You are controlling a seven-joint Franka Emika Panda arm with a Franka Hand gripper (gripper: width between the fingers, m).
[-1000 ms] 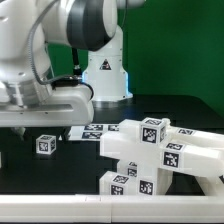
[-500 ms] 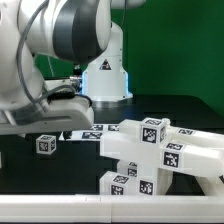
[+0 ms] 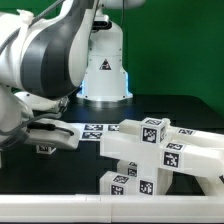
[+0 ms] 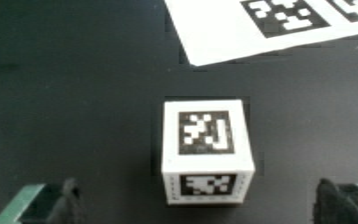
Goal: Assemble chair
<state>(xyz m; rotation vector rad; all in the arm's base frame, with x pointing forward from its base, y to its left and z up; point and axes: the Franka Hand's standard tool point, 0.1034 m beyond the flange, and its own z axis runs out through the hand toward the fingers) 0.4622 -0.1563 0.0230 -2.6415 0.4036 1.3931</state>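
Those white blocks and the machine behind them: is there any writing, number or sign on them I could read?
No readable words or numbers anywhere.
Robot base: a small dark triangle sign, too small to read.
White chair parts: black-and-white square pattern tags, no letters.
Small white block: the same kind of pattern tags on two faces, no text.
Marker board: pattern tags only.

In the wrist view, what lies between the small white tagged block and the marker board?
Only bare black table separates the block from the marker board, as the wrist view shows.
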